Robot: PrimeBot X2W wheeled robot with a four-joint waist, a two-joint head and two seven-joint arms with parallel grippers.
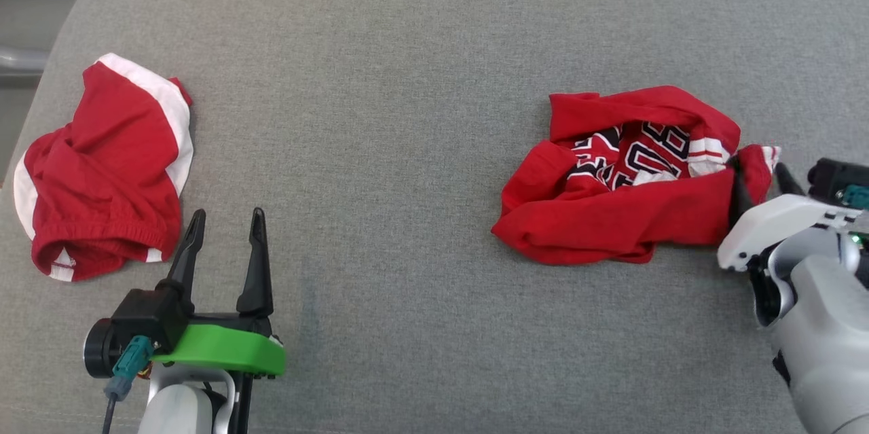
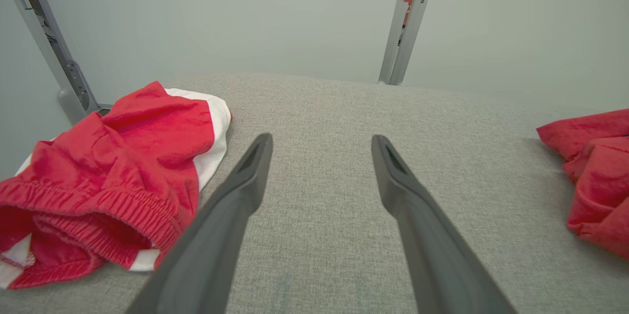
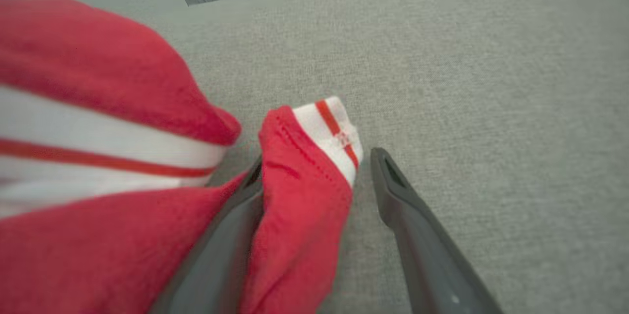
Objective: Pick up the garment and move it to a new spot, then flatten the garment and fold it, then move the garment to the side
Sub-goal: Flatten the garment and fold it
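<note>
Looks like a lab test booth: grey fabric-covered table (image 1: 407,81) backed by pale panels (image 2: 245,19) on metal posts (image 2: 408,24).

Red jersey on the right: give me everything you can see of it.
Red jersey: soft knit, crumpled in a heap on the right of the gray fabric surface. Black-and-white lettering shows among its folds, unreadable. Hems carry white trim with a red stripe. One sleeve cuff stands up between the open fingers of the right gripper, lying over one finger, not clamped.
</note>
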